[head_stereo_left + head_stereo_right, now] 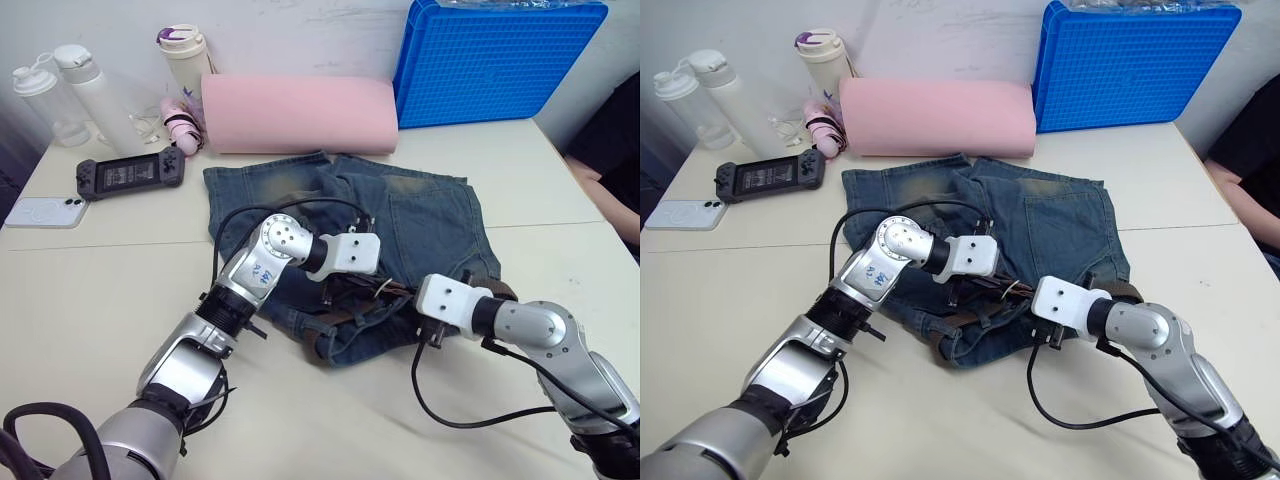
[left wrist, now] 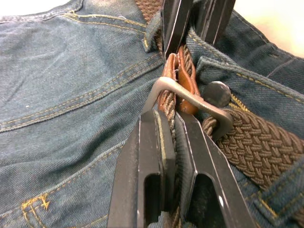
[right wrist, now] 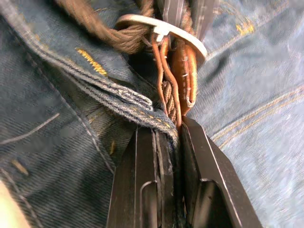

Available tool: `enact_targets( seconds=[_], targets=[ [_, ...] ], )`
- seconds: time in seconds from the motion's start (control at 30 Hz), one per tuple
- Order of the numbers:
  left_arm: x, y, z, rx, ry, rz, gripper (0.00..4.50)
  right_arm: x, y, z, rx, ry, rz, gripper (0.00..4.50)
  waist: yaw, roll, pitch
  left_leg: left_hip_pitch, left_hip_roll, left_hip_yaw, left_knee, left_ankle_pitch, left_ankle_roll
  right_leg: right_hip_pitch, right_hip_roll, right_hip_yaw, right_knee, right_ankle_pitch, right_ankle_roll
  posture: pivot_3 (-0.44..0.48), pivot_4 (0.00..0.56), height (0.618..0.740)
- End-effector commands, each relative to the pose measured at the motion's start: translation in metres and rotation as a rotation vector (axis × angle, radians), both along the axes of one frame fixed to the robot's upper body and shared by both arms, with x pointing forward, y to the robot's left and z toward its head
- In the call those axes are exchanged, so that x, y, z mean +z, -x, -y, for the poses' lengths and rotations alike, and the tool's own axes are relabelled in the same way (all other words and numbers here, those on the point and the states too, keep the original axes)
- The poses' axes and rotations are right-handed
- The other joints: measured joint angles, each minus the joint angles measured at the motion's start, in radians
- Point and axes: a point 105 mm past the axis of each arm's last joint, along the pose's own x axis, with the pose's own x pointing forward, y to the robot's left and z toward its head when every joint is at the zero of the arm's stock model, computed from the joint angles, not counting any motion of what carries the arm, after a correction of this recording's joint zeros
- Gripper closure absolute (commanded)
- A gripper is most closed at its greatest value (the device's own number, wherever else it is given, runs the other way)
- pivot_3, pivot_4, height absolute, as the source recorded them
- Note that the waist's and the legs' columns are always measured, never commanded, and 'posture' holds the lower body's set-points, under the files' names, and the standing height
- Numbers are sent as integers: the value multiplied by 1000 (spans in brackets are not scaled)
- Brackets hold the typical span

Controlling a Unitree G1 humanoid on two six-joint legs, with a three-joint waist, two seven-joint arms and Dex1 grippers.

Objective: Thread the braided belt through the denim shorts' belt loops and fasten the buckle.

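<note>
**Buckle end pinched from both sides at the waistband front**

Left to right across the table: left gripper [image 1: 372, 283] sits over the front of the denim shorts [image 1: 430, 215], right gripper [image 1: 428, 338] comes in from the other side, both meeting at the buckle [image 2: 190, 97].

Left fingers [image 2: 152, 156] are nearly together, clamped on the braided belt [image 2: 256, 137] just behind the buckle frame. Right fingers [image 3: 142, 175] are likewise closed to a narrow gap, pinching the waistband edge together with the belt's tan leather end tab [image 3: 183, 71]. The shorts' metal button [image 2: 216, 93] sits just beside the frame.

Belt location: wrapped along the waistband at the near edge of the shorts, buckle at the front centre. Belt loops not clearly separable here.

Handling, my read:
- Braid is soft and floppy with a coarse weave, so it grips well but won't push; pull it, don't shove it.
- Buckle is the only rigid part, smooth metal, likely slippery between hard fingers. Better hold on the stitched leather tab right behind it.
- Denim is light, limp and bunches; needs pinning on one side while the other side pulls, else the whole garment drags.
- Nothing fragile.
</note>
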Motion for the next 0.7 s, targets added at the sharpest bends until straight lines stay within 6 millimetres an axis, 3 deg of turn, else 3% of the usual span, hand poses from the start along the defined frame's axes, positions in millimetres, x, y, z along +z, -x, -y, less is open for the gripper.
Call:
enact_targets(
  seconds=[0.03,0.17,0.23,0.43,0.53,0.7],
  targets=[
    [10,14,19,-72,29,33,4500,33,0,-2,-16,-105,53,2666,0,0,0,0,0,0,0,0,0,0,0,0,0,0,0,0,150,740],
    [6,13,16,-61,19,25,4500,48,4,11,-38,-148,-11,753,1,0,0,0,0,0,0,0,0,0,0,0,0,0,0,0,150,740],
    [5,13,15,-58,16,23,4500,56,10,17,-17,-159,-51,27,2,0,0,0,0,0,0,0,0,0,-1,0,0,0,0,0,150,740],
    [4,14,16,-59,12,20,4500,76,23,16,87,-199,-120,27,1,0,0,0,0,0,0,0,0,0,-1,0,-1,0,0,0,150,740],
    [4,14,16,-58,14,21,4500,84,10,22,49,-156,-28,27,2,0,0,0,0,0,0,0,0,0,-1,0,0,0,0,0,150,740],
    [4,15,16,-60,18,17,4500,63,-11,36,38,154,101,27,2,0,0,0,-2,0,0,0,1,0,-3,0,-1,0,1,0,150,740]
  ],
)
